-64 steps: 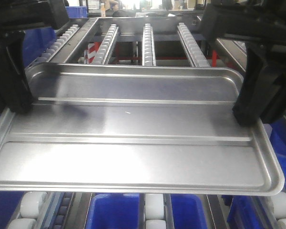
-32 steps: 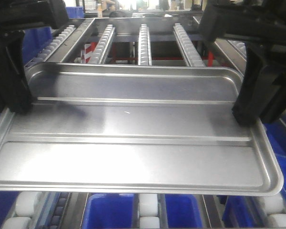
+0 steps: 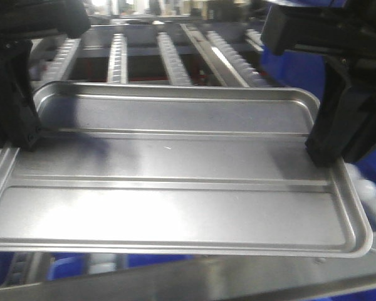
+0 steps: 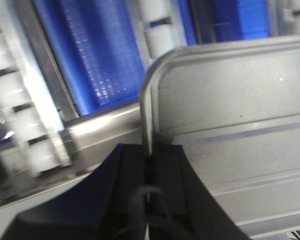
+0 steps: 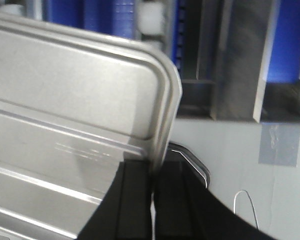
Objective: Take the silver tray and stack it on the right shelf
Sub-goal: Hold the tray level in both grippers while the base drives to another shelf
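Two grips in play: left gripper (image 4: 149, 161) has its jaws clamped on the 9 o'clock rim of the silver tray (image 3: 175, 188), and right gripper (image 5: 154, 172) jaws are pinched on the 3 o'clock rim. Tray sits flat between them, with the right shelf (image 3: 169, 59) rollers beyond at 12 o'clock. Faint stamp on its floor, unreadable.

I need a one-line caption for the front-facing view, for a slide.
The left gripper and right gripper grip the silver tray by its short sides, white roller lanes beyond it.
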